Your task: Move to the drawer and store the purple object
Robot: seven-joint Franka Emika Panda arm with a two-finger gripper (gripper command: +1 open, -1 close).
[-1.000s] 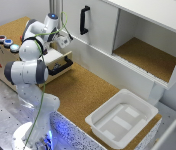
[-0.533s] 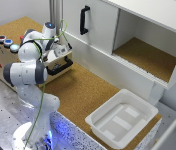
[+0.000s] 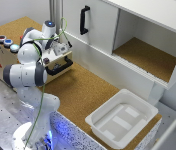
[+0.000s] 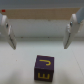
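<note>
The arm bends over the drawer (image 3: 57, 65) of the light wooden box (image 3: 3, 55) at the exterior view's left, on the cork-topped desk (image 3: 83, 95). In the wrist view the jaws stand spread wide and empty – the purple cube (image 4: 44, 68) with yellow letters lies between and beyond the fingers (image 4: 69, 31), touching neither, on a pale surface
</note>
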